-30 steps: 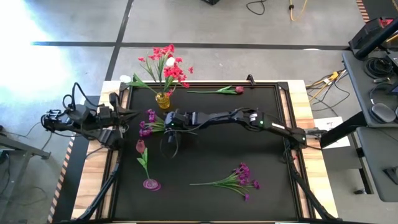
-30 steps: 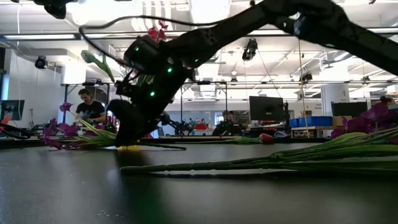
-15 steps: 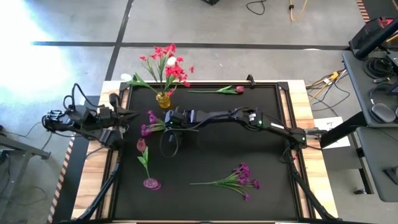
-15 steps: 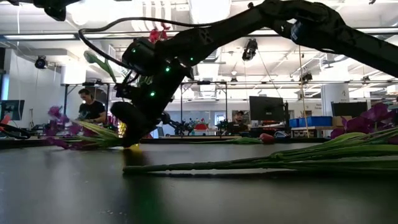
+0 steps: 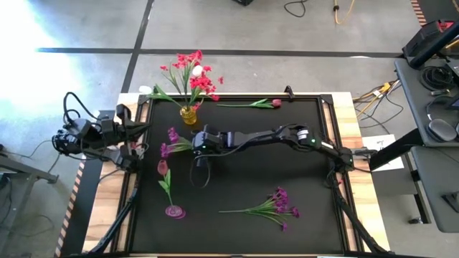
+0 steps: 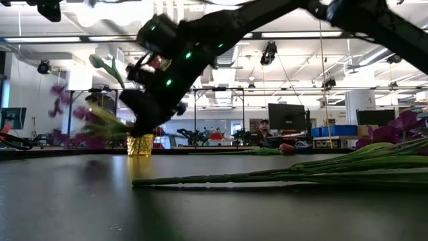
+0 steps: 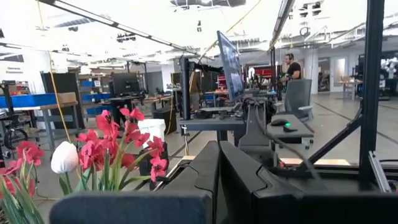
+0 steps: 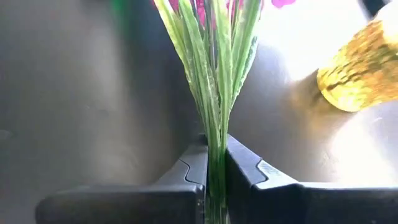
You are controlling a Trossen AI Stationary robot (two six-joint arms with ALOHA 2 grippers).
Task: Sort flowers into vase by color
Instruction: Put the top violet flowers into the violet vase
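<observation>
A yellow vase [image 5: 188, 115] at the table's far left holds red-pink flowers [image 5: 194, 74] and a white bud [image 5: 196, 71]. My right gripper [image 5: 195, 143] is shut on a purple sprig [image 5: 171, 142] just near of the vase. The sprig's blooms [image 6: 72, 115] point toward the table's left. My left gripper [image 5: 143, 130] waits shut at the left edge, touching nothing. Its wrist view shows the red-pink flowers [image 7: 118, 144] and the bud [image 7: 64, 157]. My right gripper pinches the purple sprig's bundled green stems [image 8: 215, 155] between its two fingers [image 8: 186, 171]. It comes from the table's right, slanting down, and the fingers lie along the stems. The sprig is lifted off the table, and its leaves and blooms fan out beyond the fingertips.
A second purple sprig [image 5: 269, 206] lies near the right front. A red-budded sprig [image 5: 254, 104] lies at the far edge. A pink tulip [image 5: 163, 168] lies at the left, its stem running to a small pink round vessel [image 5: 174, 211]. Bare black mat [image 5: 287, 172] fills the middle.
My right gripper has risen with the purple sprig. The sprig lay on the table a second ago, and its blooms now hang above it. My left arm has drawn back a little toward the table's left edge.
</observation>
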